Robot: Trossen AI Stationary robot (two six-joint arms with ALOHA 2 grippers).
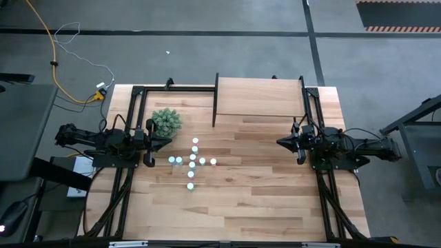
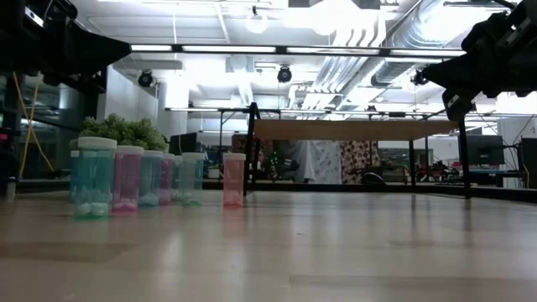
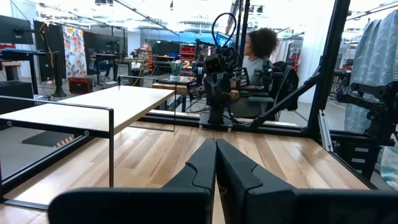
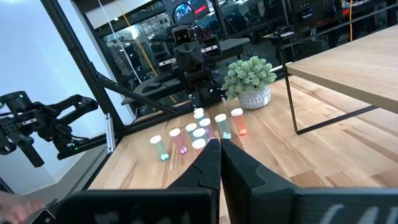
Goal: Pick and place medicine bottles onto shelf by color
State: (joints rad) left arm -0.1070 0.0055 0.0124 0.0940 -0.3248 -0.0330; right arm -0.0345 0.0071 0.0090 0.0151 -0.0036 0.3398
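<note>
While both arms are hovering at the table's sides, the medicine bottles (image 1: 192, 163) are standing upright in a loose cluster on the tabletop (image 1: 262, 200), just beside the potted plant (image 1: 166, 120) and well short of the shelf (image 1: 258, 98), whose board is carrying nothing yet. The left gripper (image 1: 168, 143) is sitting with its fingers pressed together and holding nothing, close to the plant and the near edge of the cluster. The right gripper (image 1: 281, 142) is likewise closed and empty, well apart from the bottles, on the far side of the cluster from the plant.

Judging by their translucent teal, pink and bluish bodies and white caps, the bottles are looking like light, rigid plastic vials: stiff enough for a firm pinch, but smooth, and easy to tip or knock into neighbours because they are standing so close together. A hold across the cylindrical body just under the cap seems safest, starting with an outlying bottle such as the lone pink one (image 2: 233, 179).

No brand, label or legible writing is showing on any bottle.
</note>
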